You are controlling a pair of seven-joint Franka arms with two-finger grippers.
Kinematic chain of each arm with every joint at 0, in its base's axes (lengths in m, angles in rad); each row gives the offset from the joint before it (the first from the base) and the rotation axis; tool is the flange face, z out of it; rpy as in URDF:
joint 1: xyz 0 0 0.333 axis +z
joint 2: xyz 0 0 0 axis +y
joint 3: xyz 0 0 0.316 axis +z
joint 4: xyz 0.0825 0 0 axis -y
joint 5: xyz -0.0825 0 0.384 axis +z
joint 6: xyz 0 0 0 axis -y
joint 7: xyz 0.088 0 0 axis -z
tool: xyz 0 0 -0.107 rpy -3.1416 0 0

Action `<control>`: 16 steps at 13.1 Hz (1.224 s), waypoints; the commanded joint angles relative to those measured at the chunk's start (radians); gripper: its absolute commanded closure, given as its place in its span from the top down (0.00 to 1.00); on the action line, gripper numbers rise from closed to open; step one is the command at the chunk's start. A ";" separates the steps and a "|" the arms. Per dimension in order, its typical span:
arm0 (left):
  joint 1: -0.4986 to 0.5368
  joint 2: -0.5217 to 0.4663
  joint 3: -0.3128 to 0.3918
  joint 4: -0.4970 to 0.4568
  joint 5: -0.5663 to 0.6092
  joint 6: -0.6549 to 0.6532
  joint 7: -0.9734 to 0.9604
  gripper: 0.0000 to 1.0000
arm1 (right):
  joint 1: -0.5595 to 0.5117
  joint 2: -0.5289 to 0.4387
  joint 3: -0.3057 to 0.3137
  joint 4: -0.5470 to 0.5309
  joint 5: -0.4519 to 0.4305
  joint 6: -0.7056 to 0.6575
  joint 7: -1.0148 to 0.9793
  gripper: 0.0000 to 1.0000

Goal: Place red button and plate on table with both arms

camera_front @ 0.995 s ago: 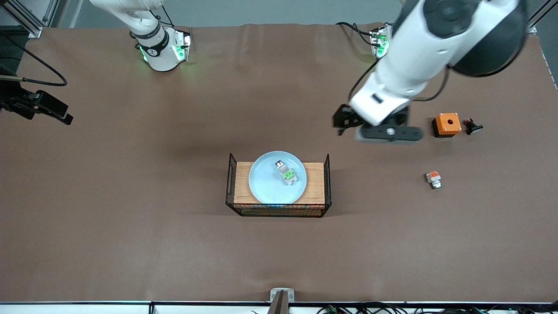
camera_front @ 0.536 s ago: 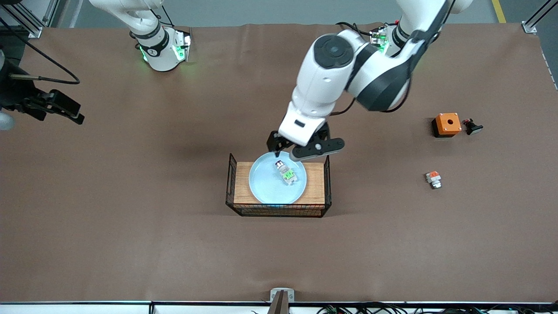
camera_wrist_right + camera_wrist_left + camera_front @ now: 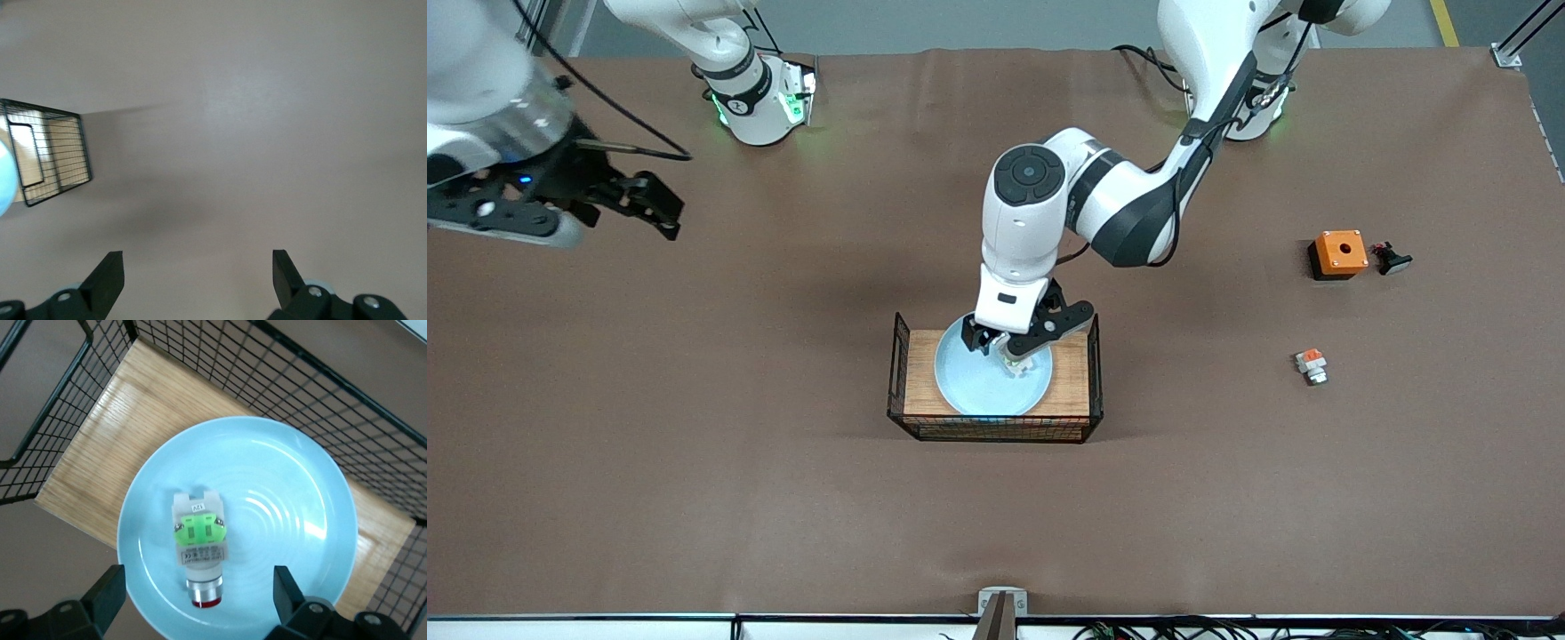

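Red button [image 3: 198, 550] is lying near the plate's [image 3: 978, 391] centre; left end effector [image 3: 1005, 348], spread wide, is hovering overhead, needing descent. Right end effector [image 3: 660, 209], also wide, is moving.

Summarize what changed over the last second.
The left gripper swung from over the table near the orange box to hover over the red button on the plate, jaws open. The right gripper moved further into view. Button, plate and rack stayed put.
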 commanded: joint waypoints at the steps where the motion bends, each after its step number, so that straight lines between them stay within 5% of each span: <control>1: -0.007 0.027 0.015 0.031 0.011 0.005 -0.067 0.86 | 0.055 0.017 -0.007 -0.001 0.028 -0.010 0.106 0.95; 3: -0.005 0.045 0.016 0.033 0.011 0.012 -0.075 0.83 | 0.054 0.028 -0.007 -0.016 0.119 0.018 0.210 0.95; 6: -0.010 0.059 0.032 0.033 0.011 0.020 -0.075 0.72 | 0.089 0.035 -0.007 -0.039 0.144 0.065 0.367 0.95; 10: -0.010 0.070 0.030 0.033 0.010 0.022 -0.103 0.38 | 0.140 0.065 -0.005 -0.038 0.174 0.101 0.589 0.99; 13: -0.008 0.056 0.027 0.033 0.011 0.009 -0.098 0.04 | 0.169 0.091 -0.007 -0.039 0.205 0.137 0.723 1.00; 16: 0.006 -0.043 0.035 0.033 0.011 -0.091 -0.065 0.00 | 0.219 0.129 -0.007 -0.039 0.205 0.171 0.856 1.00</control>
